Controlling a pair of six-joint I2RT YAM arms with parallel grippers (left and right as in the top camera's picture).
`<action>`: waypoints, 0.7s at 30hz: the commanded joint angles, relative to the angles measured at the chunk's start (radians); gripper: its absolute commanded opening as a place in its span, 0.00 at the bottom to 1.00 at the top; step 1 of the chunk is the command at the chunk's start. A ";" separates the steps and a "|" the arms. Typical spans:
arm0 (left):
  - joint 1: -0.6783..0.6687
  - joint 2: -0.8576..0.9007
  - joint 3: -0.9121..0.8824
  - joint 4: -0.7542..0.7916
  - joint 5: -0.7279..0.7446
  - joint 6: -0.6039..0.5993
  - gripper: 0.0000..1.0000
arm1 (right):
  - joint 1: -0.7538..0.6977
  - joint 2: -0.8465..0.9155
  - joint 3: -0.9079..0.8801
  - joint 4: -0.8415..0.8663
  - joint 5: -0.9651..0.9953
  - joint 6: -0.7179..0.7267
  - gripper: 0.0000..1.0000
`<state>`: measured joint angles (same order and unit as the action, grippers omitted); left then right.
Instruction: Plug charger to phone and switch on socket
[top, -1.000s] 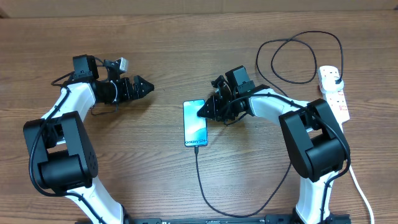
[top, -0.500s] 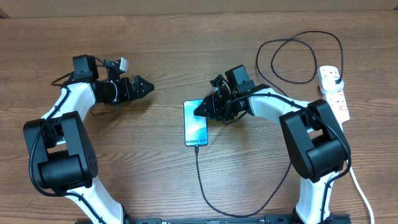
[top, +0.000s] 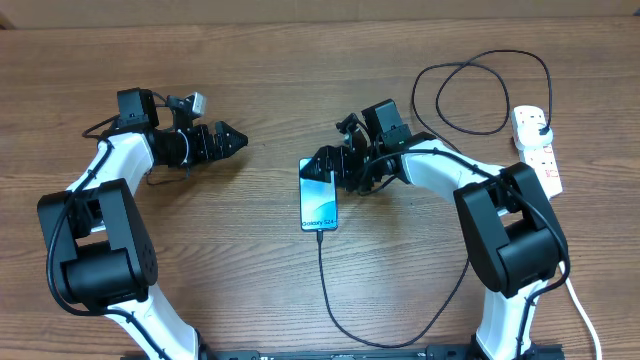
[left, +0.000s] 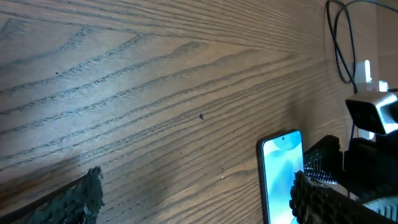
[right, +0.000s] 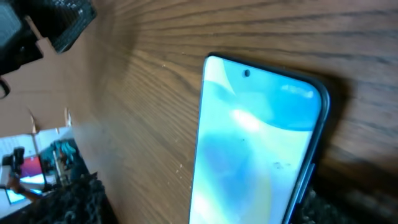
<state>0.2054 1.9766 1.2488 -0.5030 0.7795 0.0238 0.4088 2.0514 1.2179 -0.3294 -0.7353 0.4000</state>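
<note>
The brown desk holds everything. The right arm reaches in toward the middle, and the left arm stays on its own side. The white socket lies at the right edge of the desk, and its long side runs from far to near. The phone lies flat in the middle with its screen lit, and it runs the same way. The thin black charger looks plugged into the phone's near end and loops round to the far end of the socket.

The right end effector sits at the phone's far end with its fingers apart, not squeezing it. The left end effector is also apart and holds nothing. I think only the switch is left. The socket lies well off to the right, so the right arm is nearer.
</note>
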 joint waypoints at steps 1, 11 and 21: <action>0.002 -0.028 0.003 0.003 -0.006 -0.013 1.00 | -0.004 0.044 -0.026 -0.018 0.140 -0.008 1.00; 0.002 -0.028 0.003 0.003 -0.006 -0.013 1.00 | -0.004 0.044 -0.026 0.001 0.140 -0.008 1.00; 0.002 -0.028 0.003 0.003 -0.006 -0.013 1.00 | -0.004 0.043 -0.026 0.013 0.098 0.018 1.00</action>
<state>0.2054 1.9766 1.2488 -0.5030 0.7765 0.0238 0.4084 2.0506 1.2182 -0.3035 -0.7261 0.4072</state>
